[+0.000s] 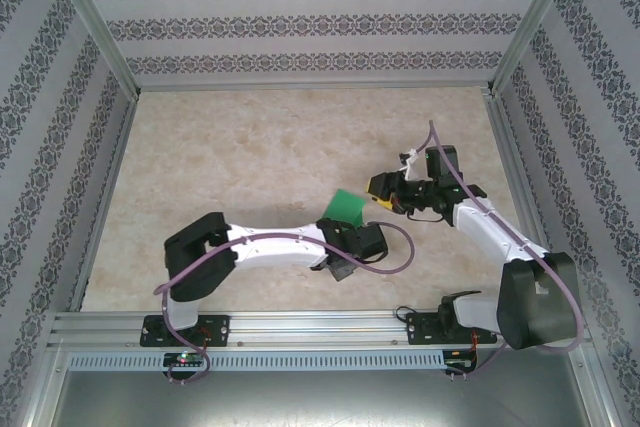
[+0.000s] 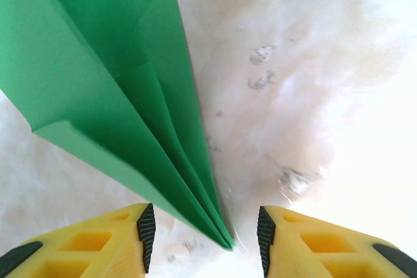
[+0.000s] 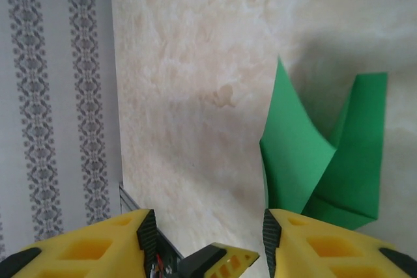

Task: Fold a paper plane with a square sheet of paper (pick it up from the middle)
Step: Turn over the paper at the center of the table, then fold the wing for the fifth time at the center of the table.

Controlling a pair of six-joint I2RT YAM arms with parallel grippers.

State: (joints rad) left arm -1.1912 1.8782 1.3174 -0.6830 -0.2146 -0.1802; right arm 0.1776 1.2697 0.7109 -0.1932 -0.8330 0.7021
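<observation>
Walls (image 1: 300, 22) papered in grey floral stripes enclose a beige marbled tabletop (image 1: 250, 157), aluminium rails (image 1: 300, 327) along its near edge.

The left arm (image 1: 270, 245) and the right arm (image 1: 495, 237) have white link shells between bulky black joint housings, and a purple cable (image 1: 395, 257) loops loosely along each. The left gripper (image 2: 205, 232) and the right gripper (image 3: 208, 232) carry yellow fingers (image 2: 98, 245) with hollow cut-outs and black ribbed pads (image 2: 146, 232) on the inner faces.

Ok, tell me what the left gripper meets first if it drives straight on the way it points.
The paper plane: its tip lies between the open jaws of the left gripper, its body running ahead-left. Depth is unclear, so it may reach the table instead.
</observation>
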